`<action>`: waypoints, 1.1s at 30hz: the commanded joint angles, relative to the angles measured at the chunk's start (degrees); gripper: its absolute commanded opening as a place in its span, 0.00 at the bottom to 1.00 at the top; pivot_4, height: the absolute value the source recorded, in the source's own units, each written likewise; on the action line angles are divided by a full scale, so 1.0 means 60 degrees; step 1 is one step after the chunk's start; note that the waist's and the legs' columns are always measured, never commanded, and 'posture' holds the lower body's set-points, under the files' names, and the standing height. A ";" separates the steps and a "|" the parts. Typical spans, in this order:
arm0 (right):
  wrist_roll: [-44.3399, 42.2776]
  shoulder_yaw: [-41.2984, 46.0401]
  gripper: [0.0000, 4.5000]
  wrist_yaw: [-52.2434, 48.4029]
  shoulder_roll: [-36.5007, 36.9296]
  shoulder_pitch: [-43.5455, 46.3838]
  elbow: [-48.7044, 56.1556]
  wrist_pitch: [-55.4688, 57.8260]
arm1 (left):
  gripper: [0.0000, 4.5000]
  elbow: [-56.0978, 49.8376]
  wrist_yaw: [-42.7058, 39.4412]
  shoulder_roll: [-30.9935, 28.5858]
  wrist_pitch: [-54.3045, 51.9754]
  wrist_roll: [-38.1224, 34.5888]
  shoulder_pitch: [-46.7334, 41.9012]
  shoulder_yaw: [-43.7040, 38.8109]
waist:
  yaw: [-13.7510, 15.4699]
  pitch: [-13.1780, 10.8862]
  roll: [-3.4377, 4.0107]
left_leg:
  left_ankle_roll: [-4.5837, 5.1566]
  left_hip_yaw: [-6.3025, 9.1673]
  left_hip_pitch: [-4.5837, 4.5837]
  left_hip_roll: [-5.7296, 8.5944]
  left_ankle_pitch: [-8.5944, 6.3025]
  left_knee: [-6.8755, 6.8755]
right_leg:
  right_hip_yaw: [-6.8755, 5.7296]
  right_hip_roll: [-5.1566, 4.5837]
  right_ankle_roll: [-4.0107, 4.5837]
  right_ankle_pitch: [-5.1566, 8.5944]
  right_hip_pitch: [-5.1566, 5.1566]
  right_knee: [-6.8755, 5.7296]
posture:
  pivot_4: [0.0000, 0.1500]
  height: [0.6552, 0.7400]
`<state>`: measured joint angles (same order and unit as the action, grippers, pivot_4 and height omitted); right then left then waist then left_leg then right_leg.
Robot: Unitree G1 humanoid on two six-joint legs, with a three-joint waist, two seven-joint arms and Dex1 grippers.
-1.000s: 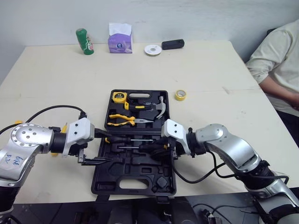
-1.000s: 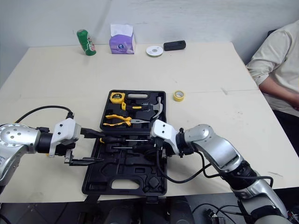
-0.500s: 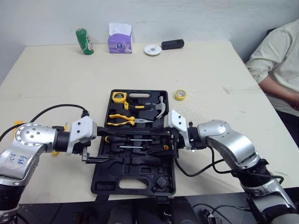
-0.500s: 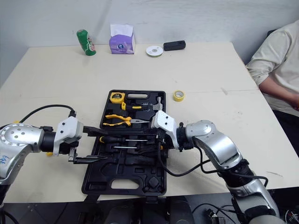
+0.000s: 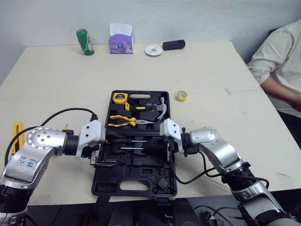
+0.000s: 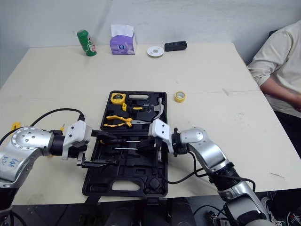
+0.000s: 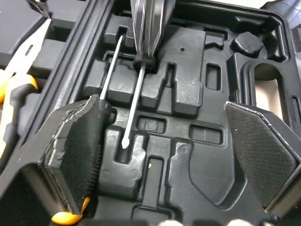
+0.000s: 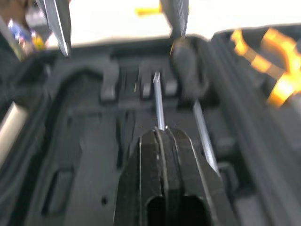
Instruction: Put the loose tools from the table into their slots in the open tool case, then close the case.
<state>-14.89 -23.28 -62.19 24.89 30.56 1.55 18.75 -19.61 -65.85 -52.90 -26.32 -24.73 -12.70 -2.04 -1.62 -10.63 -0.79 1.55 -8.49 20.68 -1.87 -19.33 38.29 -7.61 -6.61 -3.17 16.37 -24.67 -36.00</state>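
The black tool case [image 5: 136, 176] lies open in the middle of the table. Its far half holds a tape measure [image 5: 120, 98], a hammer [image 5: 157, 108] and yellow-handled pliers [image 5: 123, 121]. A black-handled screwdriver [image 5: 123, 140] lies in the near half. My right gripper [image 5: 154, 145] is shut empty over a second screwdriver [image 8: 159, 106], whose shaft points left just over the moulded slots. My left gripper [image 5: 112, 149] is open over the near half's left side, its pads [image 7: 75, 155] straddling the screwdriver tips [image 7: 126, 141]. A yellow tool [image 5: 17, 133] lies loose on the table at the far left.
A yellow tape roll [image 5: 182, 96] sits right of the case. A green can [image 5: 84, 41], tissue box [image 5: 121, 40], white roll [image 5: 154, 50] and black object [image 5: 174, 44] line the far edge. A person [image 5: 282, 61] sits at the right.
My left gripper has moved right, further over the case's near half, uncovering the yellow tool. My right gripper moved slightly to the left.
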 commanded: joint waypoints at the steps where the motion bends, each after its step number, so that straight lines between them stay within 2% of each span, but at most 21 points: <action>1: 0.0238 -0.0026 0.01 -0.0098 -0.0067 0.0073 -0.0184 -0.0208 | 1.00 -0.0315 -0.0005 -0.0080 -0.0023 -0.0143 -0.0107 -0.0124 | 0.0002 0.0001 -0.0003 | -0.0001 0.0001 -0.0003 -0.0003 0.0000 0.0004 | -0.0001 0.0002 0.0000 0.0000 0.0004 0.0000 | 1.00 0.90; 14: 0.1990 -0.1278 0.01 0.0285 0.0310 0.0174 -0.1053 0.0711 | 1.00 -0.0632 -0.0167 -0.0056 -0.0401 -0.0612 -0.0148 -0.0128 | 0.0001 0.0036 -0.0022 | -0.0008 0.0001 -0.0071 -0.0004 0.0003 0.0010 | 0.0017 -0.0007 0.0008 0.0003 0.0055 -0.0001 | 1.00 0.90; 20: 0.2129 -0.1442 0.01 0.0351 0.0343 -0.0031 -0.1149 0.0830 | 1.00 -0.0736 -0.0240 -0.0029 -0.0320 -0.0654 -0.0213 -0.0079 | 0.0002 0.0137 0.0006 | -0.0019 0.0002 -0.0093 -0.0005 0.0008 -0.0001 | 0.0023 -0.0008 0.0020 -0.0003 0.0068 -0.0003 | 1.00 0.90; 24: 0.1545 -0.0948 0.01 0.0450 0.0127 -0.0207 -0.0696 0.0747 | 1.00 -0.0582 -0.0148 0.0094 -0.0209 -0.0565 -0.0338 -0.0014 | 0.0009 0.0175 -0.0002 | -0.0021 0.0007 -0.0094 -0.0005 0.0009 -0.0004 | 0.0023 -0.0008 0.0023 -0.0005 0.0070 -0.0002 | 1.00 0.90; 27: 0.0715 -0.0060 0.01 0.0559 -0.0115 -0.0109 -0.0039 0.1127 | 1.00 -0.0387 0.0000 0.0216 -0.0169 -0.0501 -0.0366 -0.0008 | 0.0011 0.0172 0.0000 | -0.0021 0.0009 -0.0088 -0.0005 0.0009 -0.0004 | 0.0022 -0.0008 0.0023 -0.0005 0.0068 0.0000 | 1.00 0.90; 31: -0.0652 0.1467 0.01 0.0506 0.0220 0.0292 0.1184 0.2075 | 1.00 -0.0310 0.0486 0.0404 -0.0250 -0.0558 0.0039 -0.0414 | 0.0014 0.0140 0.0023 | -0.0018 0.0009 -0.0062 -0.0004 0.0010 -0.0003 | 0.0022 -0.0010 0.0024 -0.0006 0.0045 -0.0001 | 1.00 0.90; 33: -0.1446 0.2363 0.01 0.0231 0.0846 0.0266 0.1726 0.2753 | 1.00 -0.0487 0.0920 0.0493 -0.0505 -0.0779 0.0675 -0.1099 | 0.0021 0.0112 0.0033 | -0.0009 0.0008 -0.0037 -0.0001 0.0007 0.0000 | 0.0019 -0.0014 0.0021 -0.0008 0.0022 0.0002 | 1.00 0.90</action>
<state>-19.15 -14.28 -59.56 27.89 31.34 7.43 32.76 -21.48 -62.23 -50.05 -28.59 -27.93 -10.24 -4.28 -1.50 -9.96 -0.60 1.52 -8.43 20.50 -1.87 -19.30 38.28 -7.52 -6.70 -3.04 16.32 -24.56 -35.96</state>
